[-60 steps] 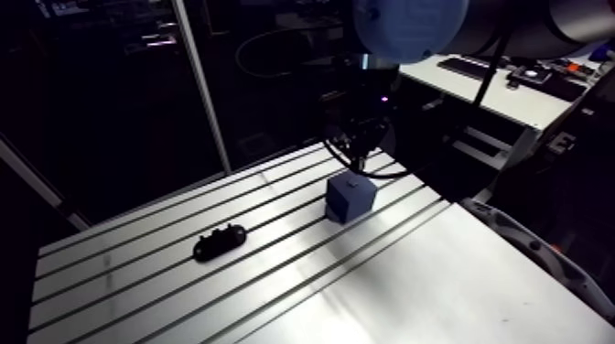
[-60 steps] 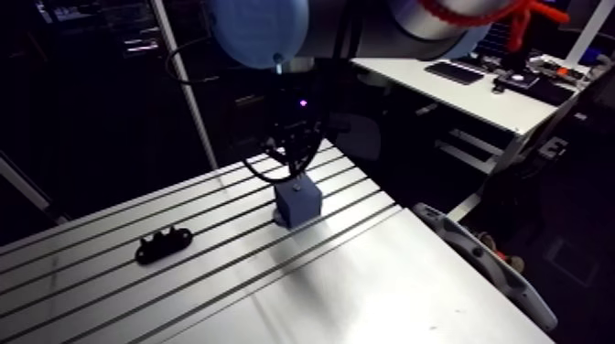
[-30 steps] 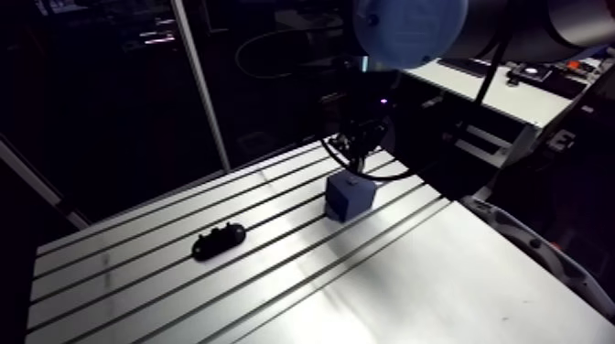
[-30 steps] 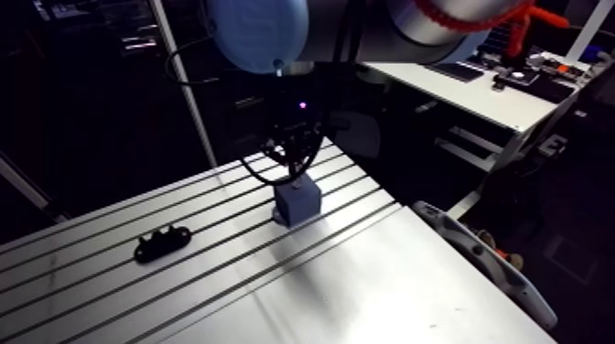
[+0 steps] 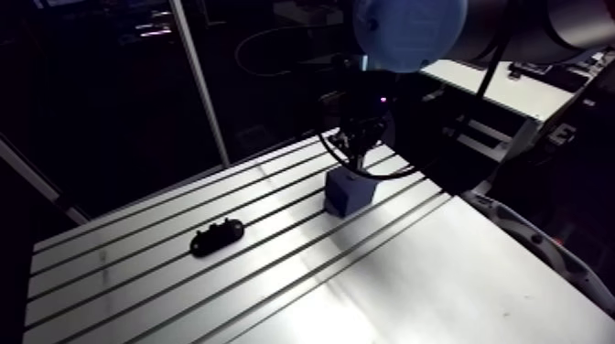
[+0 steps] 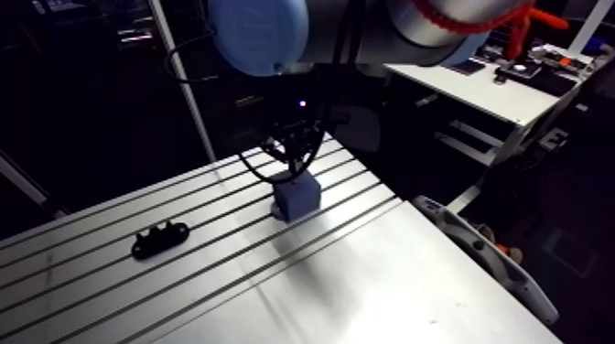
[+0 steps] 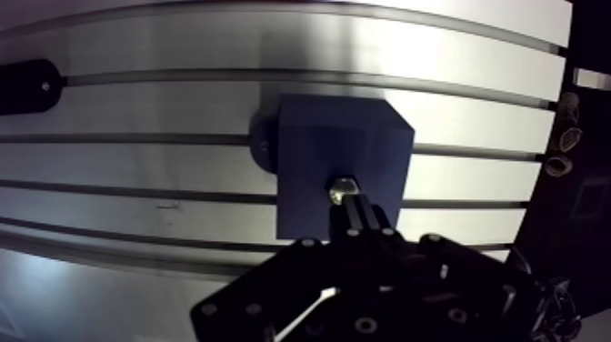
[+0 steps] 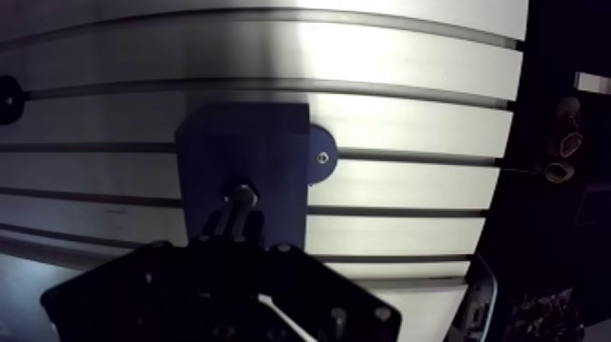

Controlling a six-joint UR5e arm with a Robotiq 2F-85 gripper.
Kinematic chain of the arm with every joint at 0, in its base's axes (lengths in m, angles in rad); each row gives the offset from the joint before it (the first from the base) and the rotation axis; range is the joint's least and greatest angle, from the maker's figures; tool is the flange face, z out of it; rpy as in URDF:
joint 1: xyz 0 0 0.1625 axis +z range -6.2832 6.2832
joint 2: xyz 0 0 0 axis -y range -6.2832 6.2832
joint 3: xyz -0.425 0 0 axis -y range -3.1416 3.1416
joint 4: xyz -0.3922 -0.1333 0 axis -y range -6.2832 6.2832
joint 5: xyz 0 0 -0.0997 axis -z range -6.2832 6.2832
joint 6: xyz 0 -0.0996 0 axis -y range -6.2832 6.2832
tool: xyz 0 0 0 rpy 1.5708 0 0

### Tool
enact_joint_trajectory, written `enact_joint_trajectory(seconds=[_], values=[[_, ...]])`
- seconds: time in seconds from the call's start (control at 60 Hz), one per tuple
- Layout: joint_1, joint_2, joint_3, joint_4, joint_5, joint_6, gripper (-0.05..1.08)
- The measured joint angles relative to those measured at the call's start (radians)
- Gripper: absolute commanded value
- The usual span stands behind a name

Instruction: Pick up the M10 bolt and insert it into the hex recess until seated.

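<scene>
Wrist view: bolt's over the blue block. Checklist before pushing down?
1. M10 bolt in tool: ok, gripped at the fingertips.
2. Bolt over the blue block, at its top face: ok.
3. Hex recess lined up with bolt: cannot tell, the bolt hides it.
4. Bolt seated: cannot tell.
5. Black part clear of the path: ok, it lies apart on the table.

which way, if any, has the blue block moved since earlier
No. The blue block keeps its place relative to the black fixture; only the camera shifted.
</scene>
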Motion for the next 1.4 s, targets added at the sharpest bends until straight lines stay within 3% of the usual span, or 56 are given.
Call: enact_joint_trajectory(seconds=[1.4], values=[[0.004,0.017,-0.001,-0.002,-0.001,-0.008,1.08]])
